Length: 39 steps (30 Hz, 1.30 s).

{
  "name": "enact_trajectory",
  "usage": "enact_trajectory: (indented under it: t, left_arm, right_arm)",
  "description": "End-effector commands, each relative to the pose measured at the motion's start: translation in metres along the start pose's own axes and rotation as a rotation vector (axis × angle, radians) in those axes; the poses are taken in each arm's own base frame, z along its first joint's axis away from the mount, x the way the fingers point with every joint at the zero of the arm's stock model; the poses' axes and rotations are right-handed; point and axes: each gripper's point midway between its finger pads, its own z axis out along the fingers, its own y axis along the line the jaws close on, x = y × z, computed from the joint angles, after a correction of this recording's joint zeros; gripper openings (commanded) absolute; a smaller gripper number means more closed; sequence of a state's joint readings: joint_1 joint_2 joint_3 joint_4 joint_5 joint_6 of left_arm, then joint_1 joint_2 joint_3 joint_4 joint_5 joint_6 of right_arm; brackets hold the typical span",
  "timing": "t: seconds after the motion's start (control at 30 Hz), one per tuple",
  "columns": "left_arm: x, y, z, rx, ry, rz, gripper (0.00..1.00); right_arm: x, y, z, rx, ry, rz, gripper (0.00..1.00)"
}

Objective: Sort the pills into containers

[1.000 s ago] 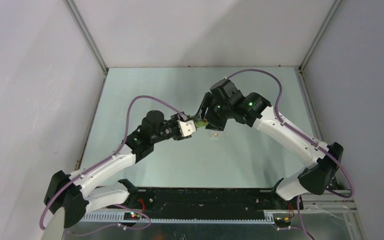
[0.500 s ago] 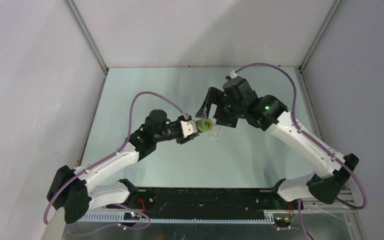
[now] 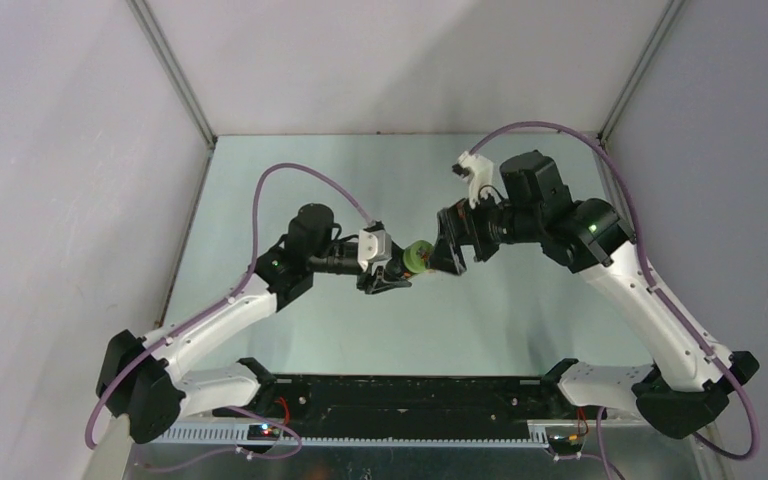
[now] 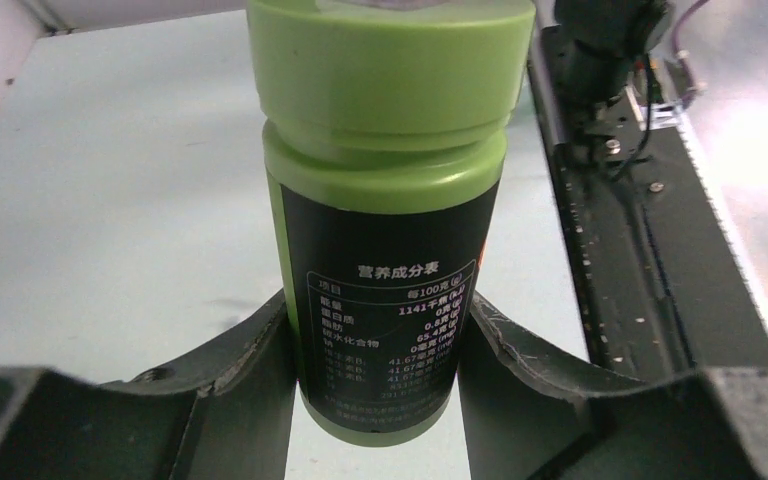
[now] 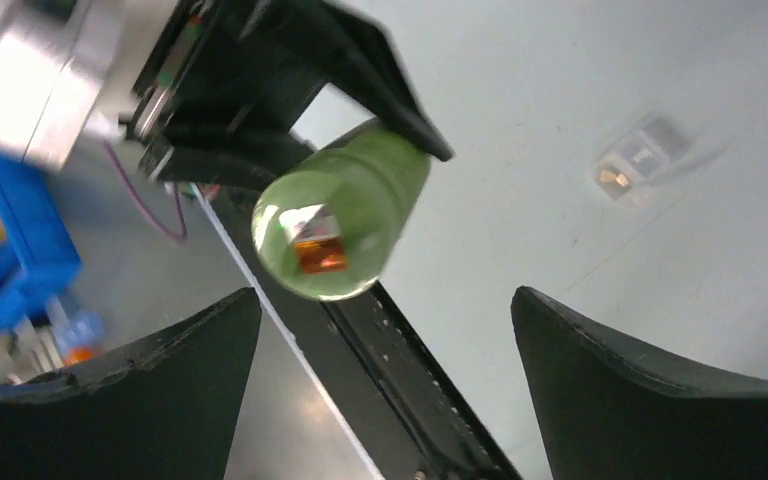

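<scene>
**A:** Right arm has swung out to the right since a second ago. Its gripper was leaning over the green bottle then, and now it faces the bottle end-on.

**B:** Has the bottle moved too?

**A:** Yes. It was tilted upward before. Now it is still tilted above the table, a little further right, with its cap pointing up and to the right.

**B:** What is holding it?

**A:** The left gripper. In the left wrist view, its two fingers press on the lower body of the bottle from either side of the black label, close to the base.

**B:** And the right gripper's fingers?

**A:** They are spread wide and touch nothing. In the right wrist view, the bottle's round end sits ahead of the gap, nearer the left finger. There is an orange patch on that end, but I cannot tell what it is.

**B:** Where is the pill box?

**A:** The small clear box lies flat on the table, well apart from the bottle, toward the upper right of the right wrist view. It is blurred, but one orange pill seems to sit in one of its two compartments. I cannot make the box out in the overhead view.
</scene>
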State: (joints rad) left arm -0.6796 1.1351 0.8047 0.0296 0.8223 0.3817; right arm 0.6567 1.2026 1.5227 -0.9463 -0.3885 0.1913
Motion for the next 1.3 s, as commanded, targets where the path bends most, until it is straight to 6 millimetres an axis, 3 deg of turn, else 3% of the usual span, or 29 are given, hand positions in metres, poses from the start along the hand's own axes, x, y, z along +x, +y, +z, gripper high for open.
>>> enact_trajectory:
  t: [0.0, 0.27, 0.43, 0.6, 0.7, 0.97, 1.13, 1.27]
  left_arm:
    - [-0.024, -0.017, -0.001, 0.140, -0.038, -0.024, 0.00]
    - [-0.026, -0.015, 0.002, 0.162, -0.023, -0.023, 0.00]
    - [-0.026, -0.013, 0.003, 0.165, -0.022, -0.020, 0.00]
    - [-0.024, -0.011, 0.004, 0.165, -0.006, -0.018, 0.00]
    - [-0.025, -0.008, 0.004, 0.155, -0.004, -0.008, 0.00]
    - [-0.028, -0.002, 0.005, 0.124, -0.011, 0.015, 0.00]
    - [-0.027, 0.001, 0.004, 0.098, -0.014, 0.023, 0.00]
    - [-0.023, 0.003, 0.003, 0.077, -0.006, 0.022, 0.00]
  right_arm:
    - [0.019, 0.026, -0.021, -0.110, 0.088, -0.346, 0.99]
    - [0.018, 0.025, -0.007, -0.058, 0.111, -0.408, 0.94]
    - [-0.002, 0.024, 0.004, -0.027, 0.017, -0.390, 0.86]
    - [-0.025, 0.028, 0.010, -0.010, -0.095, -0.330, 0.70]
    - [-0.030, 0.031, 0.014, -0.019, -0.121, -0.287, 0.66]
    - [-0.037, 0.007, 0.028, 0.130, -0.145, -0.097, 0.54]
    - [-0.036, -0.017, 0.034, 0.279, -0.124, 0.062, 0.54]
    - [-0.036, -0.023, 0.031, 0.311, -0.114, 0.165, 0.61]
